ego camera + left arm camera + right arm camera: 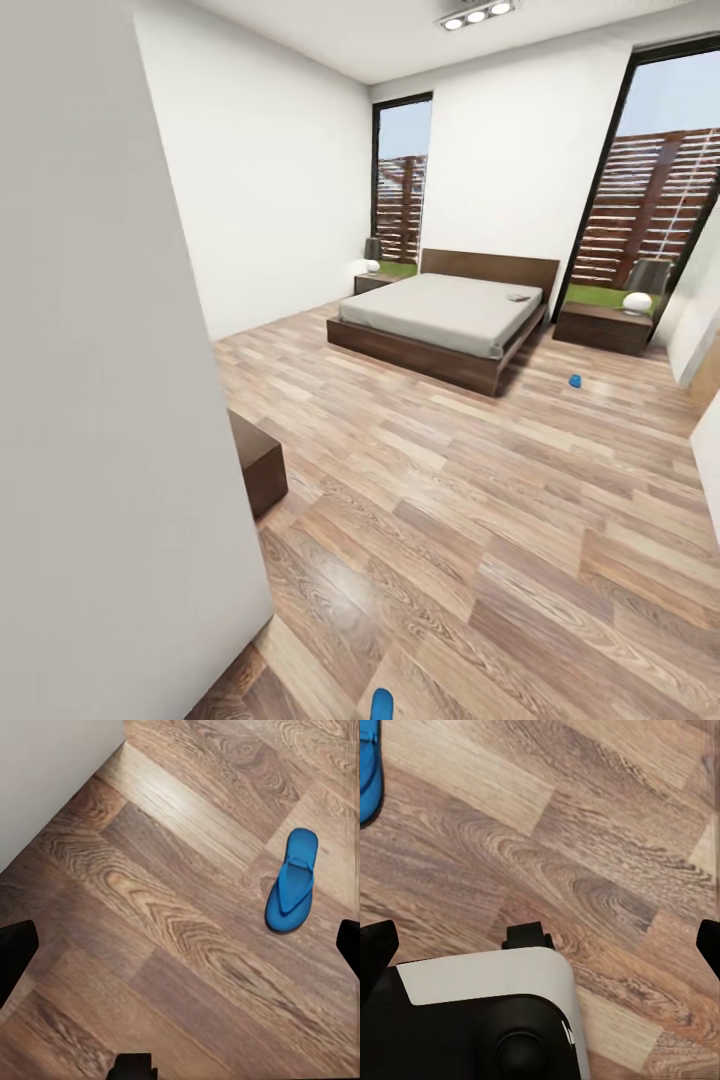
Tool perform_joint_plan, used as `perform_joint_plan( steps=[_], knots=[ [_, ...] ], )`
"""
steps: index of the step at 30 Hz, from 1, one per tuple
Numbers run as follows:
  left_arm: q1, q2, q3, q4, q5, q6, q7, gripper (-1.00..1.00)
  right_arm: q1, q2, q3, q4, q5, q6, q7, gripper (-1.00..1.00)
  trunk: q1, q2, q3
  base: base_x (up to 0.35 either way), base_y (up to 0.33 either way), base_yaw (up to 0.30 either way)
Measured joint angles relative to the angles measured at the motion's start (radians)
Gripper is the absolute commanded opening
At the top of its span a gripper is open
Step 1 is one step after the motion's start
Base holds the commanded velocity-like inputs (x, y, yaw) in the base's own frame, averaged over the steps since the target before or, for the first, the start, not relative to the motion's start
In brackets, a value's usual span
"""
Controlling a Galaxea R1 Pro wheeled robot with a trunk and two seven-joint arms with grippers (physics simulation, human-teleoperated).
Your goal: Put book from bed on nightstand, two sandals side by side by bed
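Sandal [292,881] flat on floor [150,915], near wall [45,772] edge.

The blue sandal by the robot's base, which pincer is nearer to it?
Left, judging by the wrist views. The sandal lies whole on the floor ahead of the left pincer; in the right wrist view it sits cut off at the edge.

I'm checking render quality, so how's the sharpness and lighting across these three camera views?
Head view: evenly lit, ceiling spotlights bright, far bed and book soft, walls lean from wide-angle distortion. Left wrist view: crisp wood grain, sandal sharp with a thin shadow. Right wrist view: floor sharp, no glare.
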Motion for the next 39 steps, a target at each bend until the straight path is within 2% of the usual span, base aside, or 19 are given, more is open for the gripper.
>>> perform_joint_plan(
  steps=[10,39],
  knots=[
    [0.000,0.000,0.000,0.000,0.000,0.000,0.000,1.00,0.000,0.000,0.000,0.000,0.000,0.000,0.000,1.00,0.000,0.000,0.000,0.000,0.035,-0.167],
    [0.000,0.000,0.001,0.000,0.000,0.000,0.000,1.00,0.000,0.000,0.000,0.000,0.000,0.000,0.000,1.00,0.000,0.000,0.000,0.000,0.084,-0.005]
  ],
)
